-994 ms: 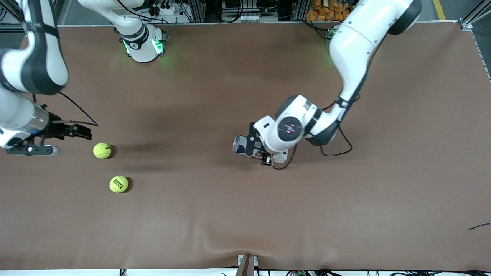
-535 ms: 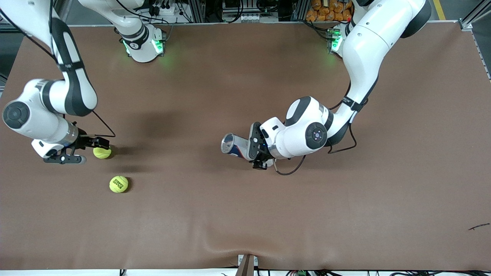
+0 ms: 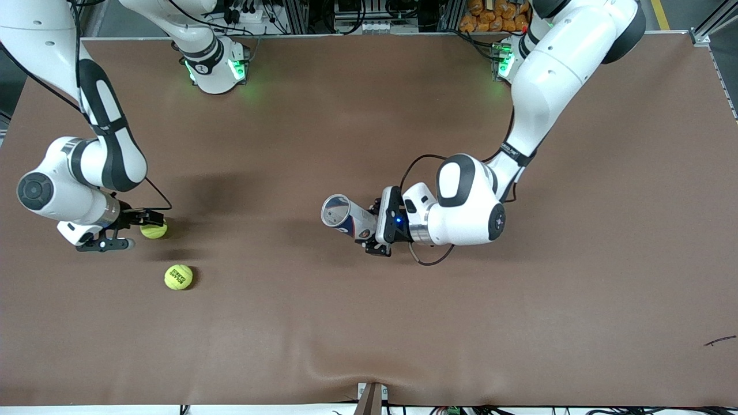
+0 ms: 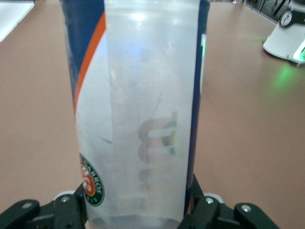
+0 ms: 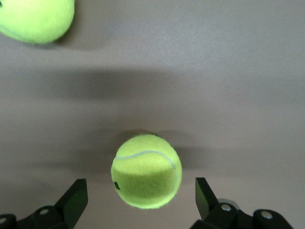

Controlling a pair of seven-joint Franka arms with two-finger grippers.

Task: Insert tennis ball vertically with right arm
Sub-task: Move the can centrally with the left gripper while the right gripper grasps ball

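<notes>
A yellow-green tennis ball (image 3: 154, 230) lies on the brown table (image 3: 369, 323) near the right arm's end. My right gripper (image 3: 149, 221) is open and low over it. In the right wrist view the ball (image 5: 147, 171) sits between the two spread fingers (image 5: 75, 198), which do not touch it. A second tennis ball (image 3: 179, 276) lies nearer the front camera and also shows in the right wrist view (image 5: 35, 19). My left gripper (image 3: 376, 229) is shut on a clear tube (image 3: 346, 218) with a blue, white and orange label, over mid-table. The tube (image 4: 138, 109) is tilted, its open mouth toward the right arm's end.
The two arm bases (image 3: 216, 69) (image 3: 504, 60) stand along the table's edge farthest from the front camera. A small dark scrap (image 3: 719, 341) lies near the left arm's end of the table. A cable loops beside the left wrist (image 3: 429, 259).
My right gripper has come down from above the table's end to sit just above the tennis ball. My left wrist has turned, swinging the tube's mouth toward the right arm's end.
</notes>
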